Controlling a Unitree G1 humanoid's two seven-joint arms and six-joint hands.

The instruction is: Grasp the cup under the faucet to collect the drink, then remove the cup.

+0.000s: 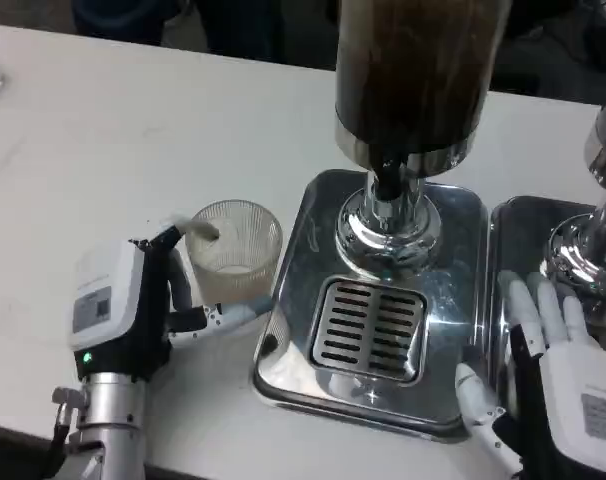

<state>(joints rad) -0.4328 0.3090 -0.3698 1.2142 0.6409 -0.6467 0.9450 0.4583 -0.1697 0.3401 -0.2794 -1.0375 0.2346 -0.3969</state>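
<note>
Left hand [148, 305] fingers wrapped round ribbed cup [235, 248] on the table, left of the drip tray [293, 370]; slide it upright onto the grate [370, 328] under the dispenser spout [388, 185]; right hand [543, 370] spread, holding nothing.

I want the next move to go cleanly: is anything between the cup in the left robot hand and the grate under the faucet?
Nothing visible blocks it. The cup, held by the left robot hand, stands on the table just left of the drip tray. Only the tray's raised rim lies between it and the grate, so lift over that.
</note>
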